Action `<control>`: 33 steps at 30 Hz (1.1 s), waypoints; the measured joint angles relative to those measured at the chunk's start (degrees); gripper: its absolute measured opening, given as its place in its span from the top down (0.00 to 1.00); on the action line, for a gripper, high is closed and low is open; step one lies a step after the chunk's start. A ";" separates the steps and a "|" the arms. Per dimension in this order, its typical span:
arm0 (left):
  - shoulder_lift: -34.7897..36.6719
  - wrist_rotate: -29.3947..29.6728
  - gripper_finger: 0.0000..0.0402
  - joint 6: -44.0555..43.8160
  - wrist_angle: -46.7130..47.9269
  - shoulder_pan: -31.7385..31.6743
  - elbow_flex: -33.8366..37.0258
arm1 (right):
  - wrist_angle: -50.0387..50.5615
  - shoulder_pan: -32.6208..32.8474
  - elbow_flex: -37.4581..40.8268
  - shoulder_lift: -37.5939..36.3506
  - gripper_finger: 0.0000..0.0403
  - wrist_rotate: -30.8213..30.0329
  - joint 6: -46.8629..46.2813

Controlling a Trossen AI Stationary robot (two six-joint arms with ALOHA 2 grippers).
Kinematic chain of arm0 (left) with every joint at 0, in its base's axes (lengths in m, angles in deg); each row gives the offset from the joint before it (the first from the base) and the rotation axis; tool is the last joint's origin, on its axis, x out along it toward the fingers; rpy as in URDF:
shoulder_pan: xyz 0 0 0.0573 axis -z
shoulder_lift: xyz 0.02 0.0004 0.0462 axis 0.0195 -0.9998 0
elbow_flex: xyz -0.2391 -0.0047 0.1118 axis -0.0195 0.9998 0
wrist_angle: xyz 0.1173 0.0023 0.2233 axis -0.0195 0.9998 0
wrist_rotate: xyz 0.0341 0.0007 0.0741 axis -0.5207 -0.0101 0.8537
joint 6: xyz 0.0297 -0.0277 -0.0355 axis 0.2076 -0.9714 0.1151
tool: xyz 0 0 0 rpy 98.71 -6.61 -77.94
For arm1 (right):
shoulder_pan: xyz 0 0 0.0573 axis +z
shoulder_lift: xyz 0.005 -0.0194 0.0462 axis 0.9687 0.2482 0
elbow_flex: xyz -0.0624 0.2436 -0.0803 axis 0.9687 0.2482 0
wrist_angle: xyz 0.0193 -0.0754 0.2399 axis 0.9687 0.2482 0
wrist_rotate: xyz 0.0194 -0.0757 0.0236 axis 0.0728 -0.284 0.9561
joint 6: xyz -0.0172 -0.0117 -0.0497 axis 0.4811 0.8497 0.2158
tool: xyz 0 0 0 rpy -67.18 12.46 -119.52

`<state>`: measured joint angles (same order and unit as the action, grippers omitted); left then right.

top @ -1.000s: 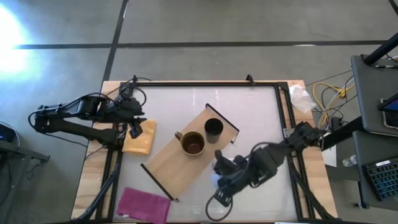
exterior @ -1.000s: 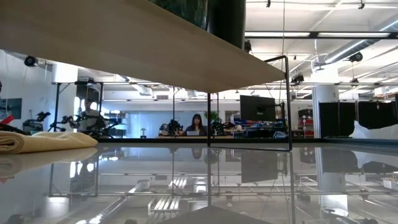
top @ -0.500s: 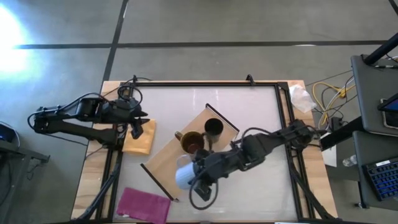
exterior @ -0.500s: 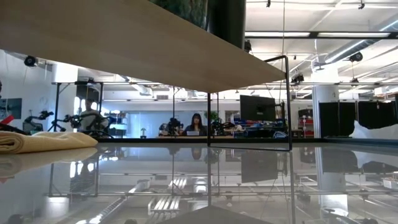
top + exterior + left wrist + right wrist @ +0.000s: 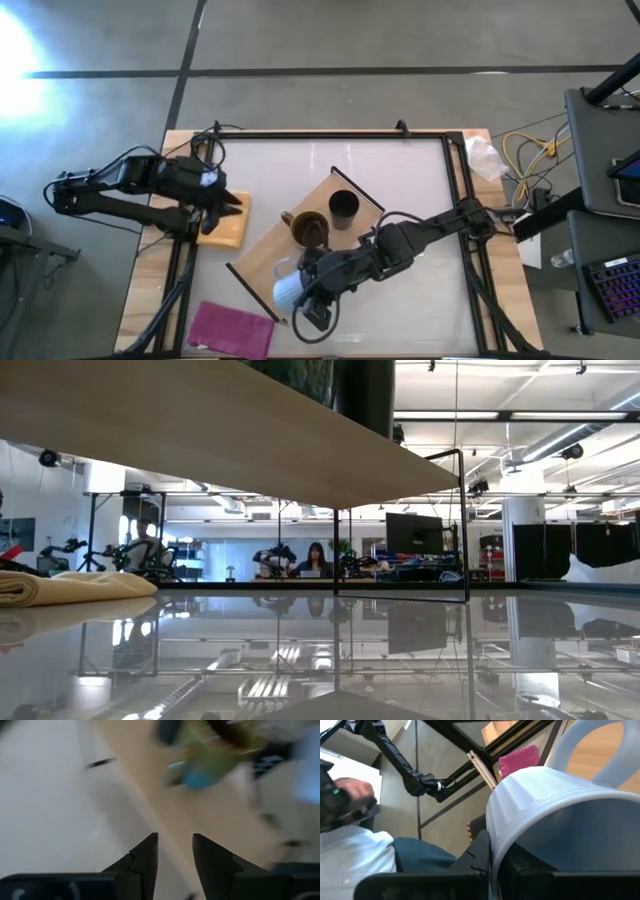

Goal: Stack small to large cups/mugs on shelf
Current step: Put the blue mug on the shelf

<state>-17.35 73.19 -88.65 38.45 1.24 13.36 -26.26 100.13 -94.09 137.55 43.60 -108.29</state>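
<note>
1. Where the shelf [image 5: 300, 245] lies slanted across the middle of the counter [image 5: 410, 170], you see the light blue-grey mug [image 5: 287, 291] at its lower-left end, tipped on its side, held over the board's near edge.
2. You can read that mug best in the right wrist view: a pale, faceted wall [image 5: 545, 795] fills much of the picture's right side, with its looped handle [image 5: 590, 750] curving up over the wood.
3. The right tool [image 5: 305, 295] is clenched on the light blue-grey mug; its dark fingers [image 5: 485, 847] press against the mug's wall.
4. Further up the board you find the mustard-brown mug [image 5: 309, 229], upright, mouth open upward, its handle pointing toward the left arm's side.
5. Just beside it, toward the shelf's upper-right end, stands the black cup [image 5: 343, 206], narrow, handleless, upright. Mug and cup are close, but you cannot tell whether they touch.
6. A thin black rail [image 5: 357, 187] closes that end of the shelf.
7. The left tool [image 5: 228, 200] hangs over the orange cloth [image 5: 224, 222] at the counter's left edge, well apart from the shelf; its fingers [image 5: 142, 862] stand parted and hold nothing.
8. The magenta cloth [image 5: 232, 328] lies near the counter's front-left corner, just below the shelf's lower end.
</note>
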 joint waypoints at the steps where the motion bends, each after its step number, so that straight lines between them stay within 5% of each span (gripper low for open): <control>1: 0.08 -3.18 0.73 -0.20 -2.08 0.00 -0.02 | 0.03 -0.25 0.00 0.00 0.98 0.02 0.31; 6: -0.58 -12.16 0.73 -4.83 -10.54 0.04 0.00 | 0.07 -2.07 0.02 0.22 0.98 1.38 2.31; 22: -11.37 -14.01 0.73 -5.96 -22.39 10.22 -0.49 | -3.01 -3.53 0.37 1.94 0.98 2.44 6.38; 33: -11.87 -13.93 0.52 -8.94 -26.19 12.74 -0.59 | -4.32 -3.01 0.33 1.95 0.98 2.47 6.77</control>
<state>-29.22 59.26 -97.59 12.27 13.98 12.77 -30.58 97.12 -93.76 139.50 46.07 -101.51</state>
